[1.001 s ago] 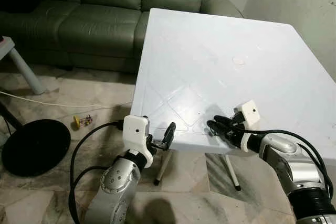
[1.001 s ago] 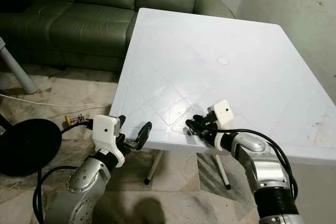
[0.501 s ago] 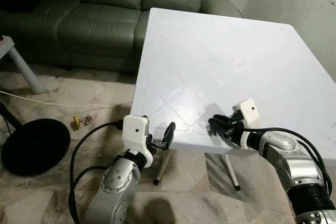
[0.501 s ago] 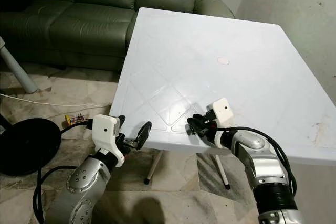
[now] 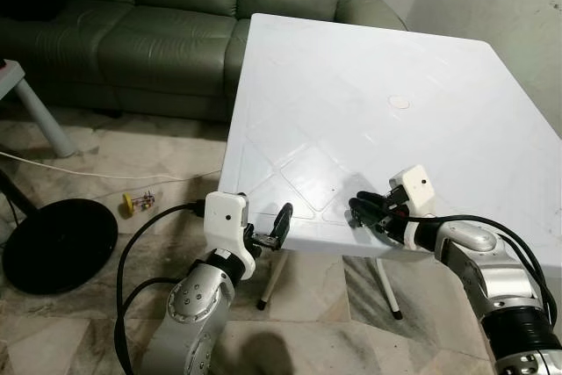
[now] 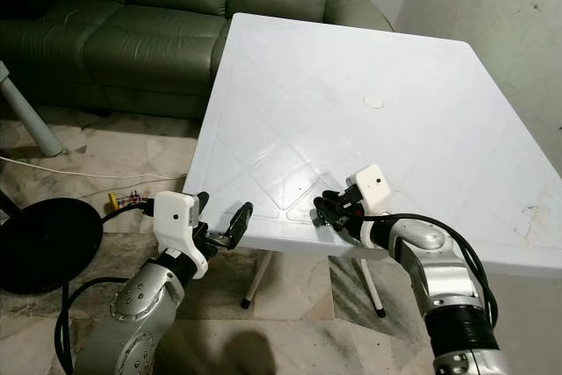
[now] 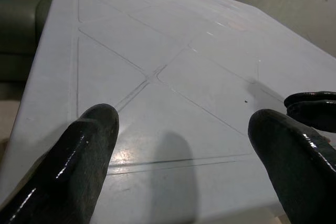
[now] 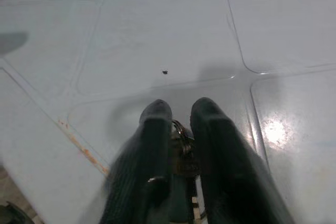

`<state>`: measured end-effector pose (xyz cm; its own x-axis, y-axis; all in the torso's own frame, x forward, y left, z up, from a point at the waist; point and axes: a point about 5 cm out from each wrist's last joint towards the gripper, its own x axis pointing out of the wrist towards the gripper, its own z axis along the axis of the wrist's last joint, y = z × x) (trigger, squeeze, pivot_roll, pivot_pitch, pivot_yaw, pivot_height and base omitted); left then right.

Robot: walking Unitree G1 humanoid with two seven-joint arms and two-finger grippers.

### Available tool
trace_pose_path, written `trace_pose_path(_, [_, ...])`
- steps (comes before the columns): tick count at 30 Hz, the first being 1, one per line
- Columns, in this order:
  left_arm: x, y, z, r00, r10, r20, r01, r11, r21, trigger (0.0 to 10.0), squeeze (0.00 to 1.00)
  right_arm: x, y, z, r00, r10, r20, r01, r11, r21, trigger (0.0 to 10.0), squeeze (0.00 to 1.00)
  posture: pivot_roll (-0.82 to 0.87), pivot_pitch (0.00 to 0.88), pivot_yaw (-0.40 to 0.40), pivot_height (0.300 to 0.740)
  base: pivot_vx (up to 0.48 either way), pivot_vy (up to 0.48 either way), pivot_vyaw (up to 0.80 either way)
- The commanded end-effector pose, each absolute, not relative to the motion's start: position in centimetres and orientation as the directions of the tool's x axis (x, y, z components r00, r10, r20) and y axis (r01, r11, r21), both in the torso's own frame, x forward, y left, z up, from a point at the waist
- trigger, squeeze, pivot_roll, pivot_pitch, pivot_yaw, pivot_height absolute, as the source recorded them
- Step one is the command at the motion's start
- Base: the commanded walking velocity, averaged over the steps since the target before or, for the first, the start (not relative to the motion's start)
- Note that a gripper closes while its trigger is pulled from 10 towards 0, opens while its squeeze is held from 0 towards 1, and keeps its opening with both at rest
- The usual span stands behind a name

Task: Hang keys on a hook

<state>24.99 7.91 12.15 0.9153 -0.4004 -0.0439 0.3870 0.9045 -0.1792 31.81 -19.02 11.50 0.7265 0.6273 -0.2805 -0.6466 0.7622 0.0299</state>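
The white surface (image 5: 369,103) takes up most of what lies ahead of you, with the green sofa (image 5: 176,24) behind its far edge and stone floor (image 5: 88,164) on your left. No hook appears anywhere around the surface, so you will probably have to turn away to find one.

Your right pincer (image 6: 331,211) sits low over the surface's near edge, its fingers (image 8: 152,129) pressed together on the keys (image 8: 181,148); what looks like a ring and a key blade shows between them, though the wrist view is blurred. Held that low, the keys could drag on the surface, so lift before swinging out.

Your left pincer (image 5: 279,227) waits just off the surface's near edge with its fingers (image 7: 79,150) spread, holding nothing. Open floor lies beside that edge for stepping back.
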Motion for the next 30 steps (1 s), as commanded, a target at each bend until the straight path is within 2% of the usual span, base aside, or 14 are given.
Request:
trace_pose_path(1, [24.96,7.8,12.69,0.918,-0.396,-0.024,0.385,0.904,-0.185,10.0,0.0,31.88,-19.81,12.08,0.727,0.633,-0.266,-0.65,0.759,0.032,0.0,0.0,0.08,0.127,-0.122,0.74,0.0,0.0,0.0])
trace_pose_path(20, [25.01,7.92,12.8,0.922,-0.386,-0.022,0.375,0.907,-0.191,10.0,0.0,32.14,-19.83,12.32,0.718,0.647,-0.256,-0.664,0.747,0.023,0.0,0.0,0.08,0.134,-0.123,0.74,0.0,0.0,0.0])
trace_pose_path(21, [25.02,7.93,12.8,0.922,-0.386,-0.022,0.375,0.907,-0.191,10.0,0.0,32.2,-19.86,12.2,0.723,0.636,-0.269,-0.658,0.753,0.011,1.5,0.0,0.08,0.133,-0.123,0.74,0.0,0.0,0.0])
trace_pose_path(22, [25.03,7.93,12.8,0.922,-0.385,-0.022,0.375,0.907,-0.19,10.0,0.0,32.25,-19.89,12.12,0.728,0.626,-0.279,-0.652,0.758,0.003,1.5,0.0,0.08,0.133,-0.123,0.74,0.0,0.0,0.0])
trace_pose_path(23, [25.04,7.93,12.81,0.922,-0.386,-0.021,0.375,0.907,-0.191,10.0,0.0,32.28,-19.88,12.04,0.725,0.627,-0.286,-0.654,0.757,0.001,10.0,0.0,0.08,0.133,-0.122,0.74,0.0,0.0,0.0])
trace_pose_path(26, [25.08,7.95,12.82,0.922,-0.386,-0.021,0.375,0.907,-0.191,10.0,0.0,32.19,-19.78,12.27,0.712,0.651,-0.263,-0.678,0.735,-0.017,10.0,0.0,0.08,0.133,-0.123,0.74,0.0,0.0,0.0])
trace_pose_path(27, [25.08,7.95,12.81,0.922,-0.386,-0.021,0.375,0.907,-0.191,10.0,0.0,32.21,-19.91,12.22,0.716,0.647,-0.263,-0.671,0.741,-0.006,10.0,0.66,0.08,0.133,-0.122,0.74,0.0,0.0,0.0])
trace_pose_path(28, [25.08,7.95,12.81,0.922,-0.386,-0.021,0.375,0.907,-0.191,10.0,0.0,32.21,-19.91,12.22,0.716,0.647,-0.263,-0.671,0.741,-0.006,10.0,0.66,0.08,0.133,-0.122,0.74,0.0,0.0,0.0])
trace_pose_path(29, [25.08,7.95,12.82,0.923,-0.385,-0.021,0.374,0.907,-0.191,10.0,0.0,32.29,-20.06,12.21,0.726,0.634,-0.266,-0.66,0.751,-0.01,10.0,1.0,0.08,0.131,-0.123,0.74,0.0,0.0,0.0])
trace_pose_path(30, [25.08,7.95,12.82,0.923,-0.385,-0.021,0.374,0.907,-0.192,10.0,0.0,32.34,-20.17,12.21,0.734,0.625,-0.267,-0.651,0.759,-0.014,10.0,1.0,0.08,0.131,-0.123,0.74,0.0,0.0,0.0])
